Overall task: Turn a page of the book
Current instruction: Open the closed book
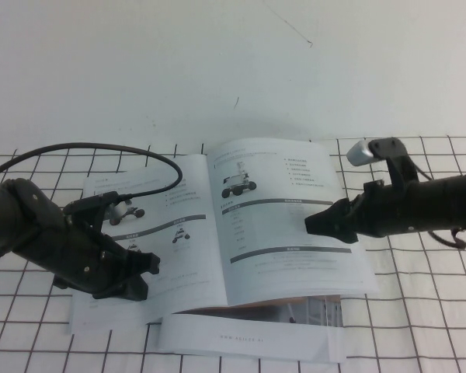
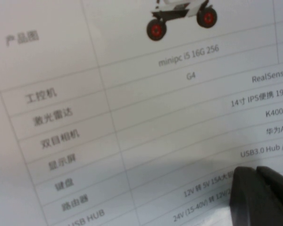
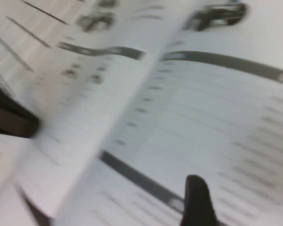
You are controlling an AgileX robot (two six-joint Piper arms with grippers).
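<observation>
The book (image 1: pixel 194 194) lies open on the gridded table. Its right-hand page (image 1: pixel 276 233) shows a rover photo, a bullet list and two grey bars, and its front edge bows up off the sheets beneath. My right gripper (image 1: pixel 320 225) reaches in from the right over this page's outer part, jaws open. In the right wrist view one finger (image 3: pixel 195 202) stands over the printed page (image 3: pixel 217 117). My left gripper (image 1: pixel 144 272) rests shut on the left-hand page; in the left wrist view its fingers (image 2: pixel 262 197) press together on a printed table (image 2: pixel 132 122).
A white booklet (image 1: pixel 248 338) with a photo sticks out from under the book's front edge. The left arm's black cable (image 1: pixel 140 149) arches over the left page. The white cloth with a black grid (image 1: pixel 419 311) covers the table, and a white wall stands behind.
</observation>
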